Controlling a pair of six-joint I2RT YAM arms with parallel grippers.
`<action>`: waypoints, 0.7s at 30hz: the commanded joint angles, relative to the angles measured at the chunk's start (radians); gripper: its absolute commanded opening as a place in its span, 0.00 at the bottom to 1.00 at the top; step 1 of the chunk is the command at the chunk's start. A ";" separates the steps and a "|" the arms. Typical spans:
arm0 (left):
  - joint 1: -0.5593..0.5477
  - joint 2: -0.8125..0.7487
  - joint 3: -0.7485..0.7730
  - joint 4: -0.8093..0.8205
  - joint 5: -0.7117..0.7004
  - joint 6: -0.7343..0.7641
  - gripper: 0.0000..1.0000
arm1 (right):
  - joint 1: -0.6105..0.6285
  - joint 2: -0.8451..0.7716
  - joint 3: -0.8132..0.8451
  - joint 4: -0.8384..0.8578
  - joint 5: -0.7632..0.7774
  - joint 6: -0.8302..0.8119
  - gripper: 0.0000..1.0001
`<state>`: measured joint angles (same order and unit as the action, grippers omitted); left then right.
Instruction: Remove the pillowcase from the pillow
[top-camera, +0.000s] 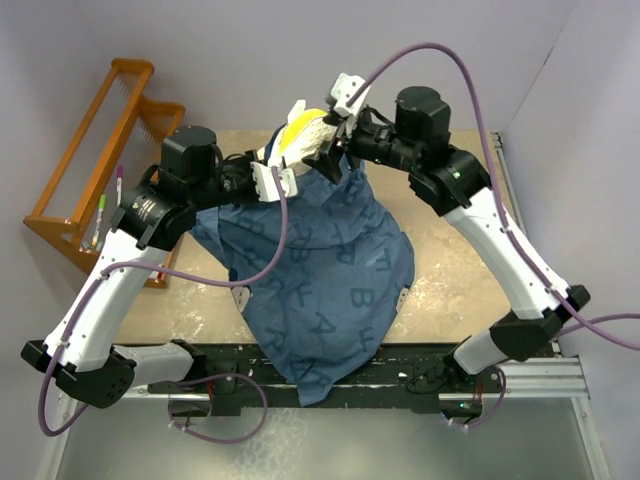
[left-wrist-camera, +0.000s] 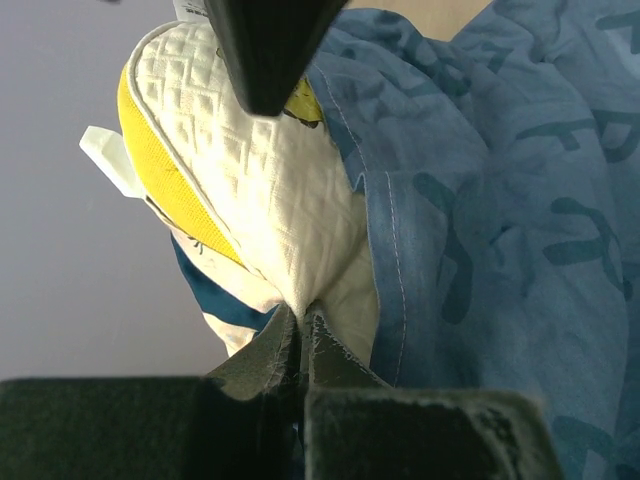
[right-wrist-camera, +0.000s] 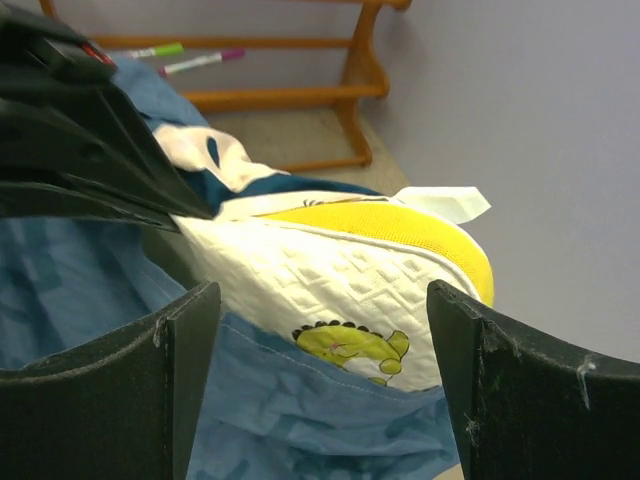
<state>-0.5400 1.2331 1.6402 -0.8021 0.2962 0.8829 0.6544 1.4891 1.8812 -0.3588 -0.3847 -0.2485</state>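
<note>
Left gripper (left-wrist-camera: 305, 322) clenched on pillow (left-wrist-camera: 250, 190) corner: my anchor. Right gripper (right-wrist-camera: 322, 300) spread, empty, for my pillowcase (left-wrist-camera: 520, 260) pull

Pillow (top-camera: 300, 130) was mostly buried, just one corner poking out

The pillowcase (top-camera: 320, 270) covered the rest of it from above, so its outline underneath couldn't be made out, and the cloth hid a good chunk of the table (top-camera: 445, 285) too. Overhead, the left gripper's fingertips were lost behind the camera mount and folds. In its own view the right gripper (right-wrist-camera: 320, 295) had its fingers chopped off by the bottom edge, and the wooden rack (right-wrist-camera: 350, 60) ran off the top, with pens (right-wrist-camera: 200, 62) too small to read. The left gripper (left-wrist-camera: 303, 322) showed only its tips, the rest a dark blur.
</note>
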 joint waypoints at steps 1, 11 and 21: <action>-0.008 -0.044 0.028 0.100 0.040 0.032 0.00 | 0.002 0.044 0.099 -0.059 0.005 -0.168 0.84; -0.008 -0.052 0.029 0.070 0.044 0.059 0.00 | 0.035 0.128 0.156 -0.083 -0.059 -0.362 0.83; -0.008 -0.063 0.050 0.073 0.066 0.050 0.00 | 0.107 0.204 0.139 -0.108 -0.005 -0.466 0.80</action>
<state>-0.5400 1.2209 1.6402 -0.8330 0.3092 0.9096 0.7631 1.6894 2.0193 -0.4706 -0.3843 -0.6781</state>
